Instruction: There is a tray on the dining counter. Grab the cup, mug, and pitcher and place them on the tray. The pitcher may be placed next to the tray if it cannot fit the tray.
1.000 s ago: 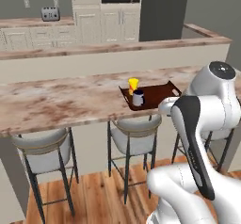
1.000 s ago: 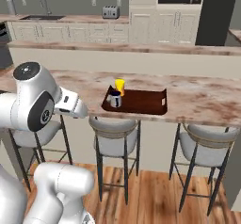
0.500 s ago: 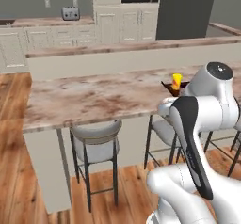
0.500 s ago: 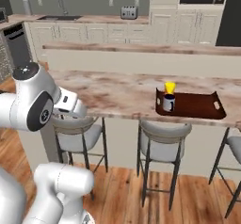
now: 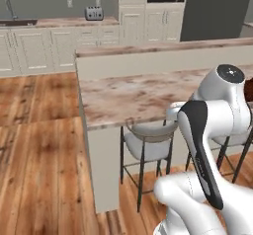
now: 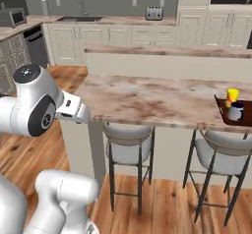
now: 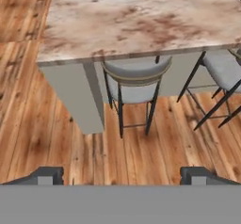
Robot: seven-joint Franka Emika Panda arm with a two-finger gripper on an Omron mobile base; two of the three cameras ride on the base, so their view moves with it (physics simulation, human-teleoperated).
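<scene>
A: Are we seeing any words or labels?

B: No, we are not finding any writing we can read. The toaster (image 6: 154, 14) far back on the kitchen counter (image 6: 118, 20) is too small for that.

A: What are we looking at up close?

B: We are looking down at the dining counter (image 7: 141, 18) with its brown and beige stone top. A grey stool (image 7: 134, 84) is tucked under its edge, and the wood floor (image 7: 42, 124) is lying below.

A: Where are the cup and the mug?

B: In the right base view we are seeing the tray (image 6: 227, 115) at the far right end of the dining counter, cut off by the picture edge. The yellow cup (image 6: 232, 96) is standing on it. The grey mug (image 6: 235, 112) is standing on it too, just in front of the cup. We cannot tell if anything is inside them.

A: What is the hand doing?

B: The gripper (image 7: 122, 175) is hanging over the floor, in front of the stool. Its two dark tips are standing wide apart, and it is holding nothing.

A: Is it near the tray?

B: No, it is well apart from it.
</scene>
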